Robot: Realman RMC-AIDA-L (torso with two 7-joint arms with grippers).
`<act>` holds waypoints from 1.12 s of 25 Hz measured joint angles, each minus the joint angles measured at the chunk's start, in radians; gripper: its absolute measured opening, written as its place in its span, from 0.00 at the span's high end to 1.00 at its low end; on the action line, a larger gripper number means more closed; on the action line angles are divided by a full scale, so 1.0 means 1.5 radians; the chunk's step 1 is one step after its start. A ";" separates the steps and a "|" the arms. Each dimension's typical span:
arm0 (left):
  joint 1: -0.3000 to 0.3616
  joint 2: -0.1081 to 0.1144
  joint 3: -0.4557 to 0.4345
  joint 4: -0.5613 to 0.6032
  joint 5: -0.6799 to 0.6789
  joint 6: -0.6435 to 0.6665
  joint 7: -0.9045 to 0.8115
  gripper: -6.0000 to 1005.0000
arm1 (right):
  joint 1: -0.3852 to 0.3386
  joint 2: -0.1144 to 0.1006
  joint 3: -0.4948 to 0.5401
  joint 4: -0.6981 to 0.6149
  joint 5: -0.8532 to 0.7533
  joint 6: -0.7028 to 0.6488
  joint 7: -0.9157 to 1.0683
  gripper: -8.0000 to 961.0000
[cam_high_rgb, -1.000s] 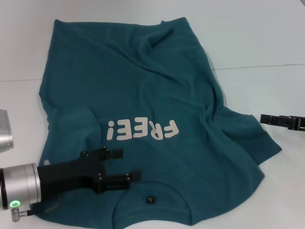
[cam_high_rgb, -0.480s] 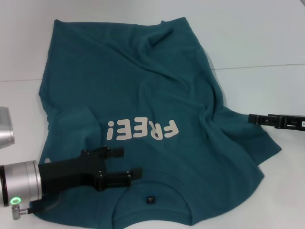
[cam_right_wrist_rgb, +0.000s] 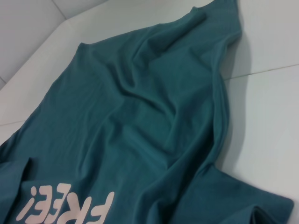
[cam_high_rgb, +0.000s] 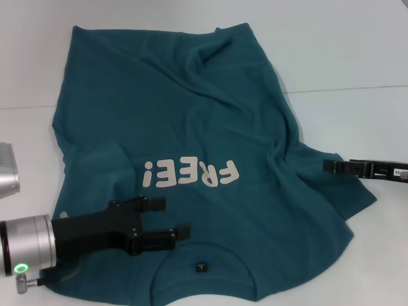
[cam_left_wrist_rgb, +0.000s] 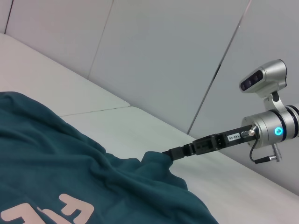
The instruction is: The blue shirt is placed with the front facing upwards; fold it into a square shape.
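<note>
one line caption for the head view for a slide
Left end effector open above blue shirt near collar; right end effector at its sleeve.

Light is even and diffuse in all three views, bright overhead, with no hard glare on the white desk (cam_high_rgb: 357, 57). The blue shirt (cam_high_rgb: 191, 115) throws only a soft, narrow shadow along its edge at right of centre in the head view and upper right in the right wrist view. Folds shade gently. The head view is sharp at centre; the left gripper (cam_high_rgb: 171, 220) at lower left is slightly soft. A green lamp glows lower left
</note>
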 joint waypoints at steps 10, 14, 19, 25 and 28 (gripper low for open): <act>0.003 0.000 0.001 0.001 0.000 0.002 0.000 0.05 | 0.004 0.010 -0.011 0.001 0.004 0.051 0.009 0.10; 0.004 0.000 0.001 0.002 0.000 0.003 0.000 0.05 | 0.002 0.009 -0.013 0.003 0.004 0.055 0.022 0.24; 0.004 0.000 0.001 0.002 0.000 0.003 0.000 0.05 | 0.006 0.006 -0.017 0.006 0.003 0.053 0.023 0.40; 0.002 0.000 0.000 0.002 -0.001 0.003 0.000 0.06 | 0.010 0.008 -0.017 0.011 0.005 0.058 0.023 0.61; 0.001 0.000 0.000 0.002 -0.001 0.001 0.000 0.06 | 0.011 0.008 -0.016 0.013 0.006 0.060 0.023 0.74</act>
